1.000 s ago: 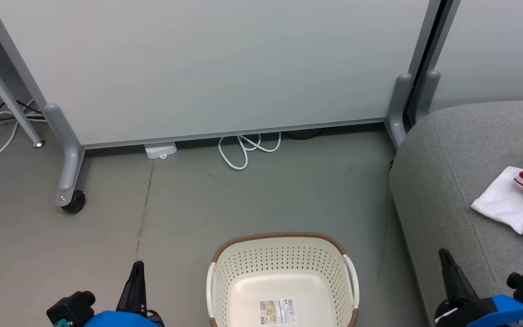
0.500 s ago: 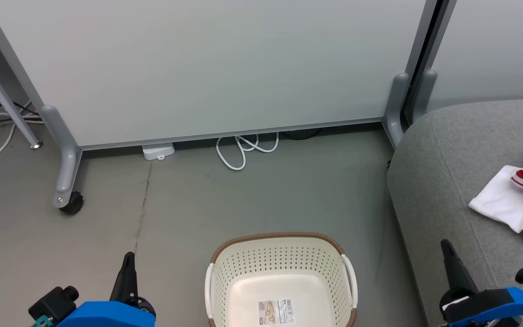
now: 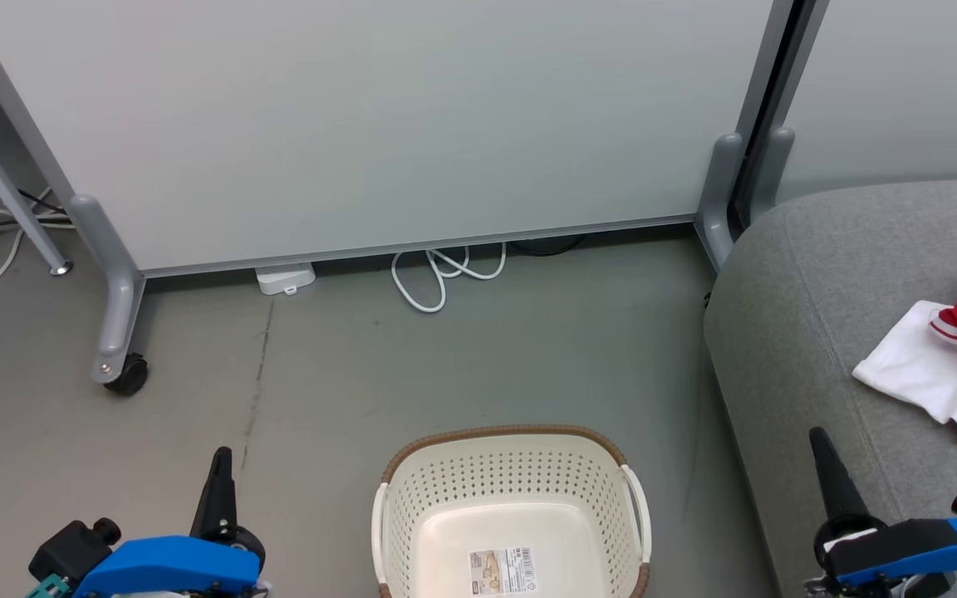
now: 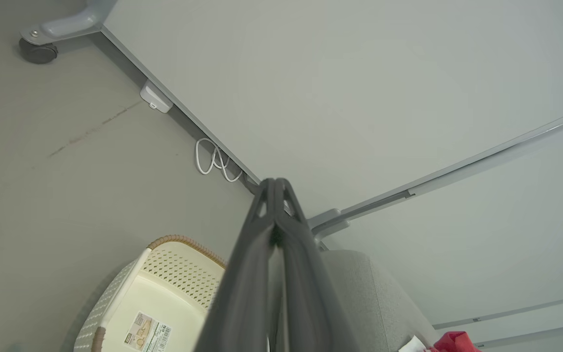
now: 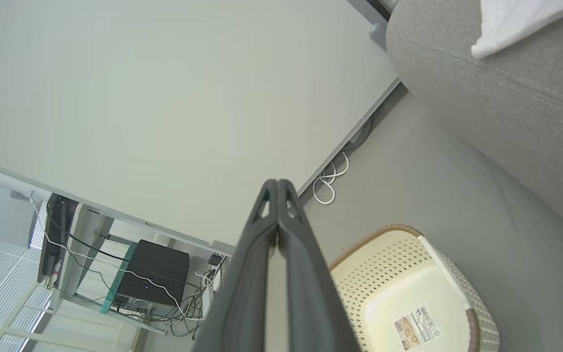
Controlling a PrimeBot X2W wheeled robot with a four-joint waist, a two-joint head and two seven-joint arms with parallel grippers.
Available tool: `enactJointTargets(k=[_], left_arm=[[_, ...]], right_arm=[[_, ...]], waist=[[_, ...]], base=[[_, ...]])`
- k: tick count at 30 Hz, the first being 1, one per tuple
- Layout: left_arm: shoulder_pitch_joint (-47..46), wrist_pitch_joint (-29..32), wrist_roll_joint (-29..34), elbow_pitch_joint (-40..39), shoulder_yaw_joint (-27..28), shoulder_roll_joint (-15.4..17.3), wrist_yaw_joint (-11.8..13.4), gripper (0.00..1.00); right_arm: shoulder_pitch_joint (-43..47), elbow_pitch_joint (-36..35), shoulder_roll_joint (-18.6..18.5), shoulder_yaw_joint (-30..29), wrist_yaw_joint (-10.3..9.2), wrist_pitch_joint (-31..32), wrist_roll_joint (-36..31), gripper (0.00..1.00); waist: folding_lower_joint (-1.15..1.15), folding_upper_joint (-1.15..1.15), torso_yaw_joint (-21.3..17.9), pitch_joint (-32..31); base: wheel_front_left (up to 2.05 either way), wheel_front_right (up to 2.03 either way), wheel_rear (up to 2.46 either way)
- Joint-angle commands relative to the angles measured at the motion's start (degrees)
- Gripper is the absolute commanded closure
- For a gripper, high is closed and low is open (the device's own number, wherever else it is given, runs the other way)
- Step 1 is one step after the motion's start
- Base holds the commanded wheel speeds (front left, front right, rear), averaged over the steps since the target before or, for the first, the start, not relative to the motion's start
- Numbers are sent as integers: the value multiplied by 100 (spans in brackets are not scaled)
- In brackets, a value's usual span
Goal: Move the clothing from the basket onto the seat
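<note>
The cream basket [image 3: 512, 465] stands on the floor at bottom centre with only a barcode sticker [image 3: 505, 571] inside; it also shows as the basket [image 4: 174, 266] and the basket [image 5: 394, 264] in the wrist views. The red-and-white clothing [image 3: 948, 374] lies on the grey seat [image 3: 802, 332] at the right, with a bit of red garment [image 4: 452, 341] showing in the left wrist view. My left gripper [image 3: 221, 461] is shut and empty, left of the basket. Shut and empty too, my right gripper [image 3: 819, 440] hangs over the seat's front edge.
A pale partition panel [image 3: 379, 124] on a castor foot [image 3: 117, 370] closes off the back. A white cable loop [image 3: 441, 278] and a small white box [image 3: 283, 278] lie at its base. More cables and a table leg [image 3: 5, 191] are at far left.
The head view has shifted slightly. Both grippers have risen higher in the picture, the left one also drifting left. Basket and clothing stay put.
</note>
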Motion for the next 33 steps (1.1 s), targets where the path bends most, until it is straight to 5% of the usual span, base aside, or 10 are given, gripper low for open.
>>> enactJointTargets(k=[1, 33], left_arm=[[-151, 49, -172, -103, 79, 7, -6, 100], [-309, 536, -1814, -342, 462, -44, -9, 100]], right_arm=[[-171, -52, -46, -11, 2, 37, 196, 100], [-359, -4, -65, -42, 3, 251, 1958, 100]], waist=[[-1, 0, -4, -1], [-1, 0, -91, -14]], base=[[0, 0, 0], [0, 0, 0]])
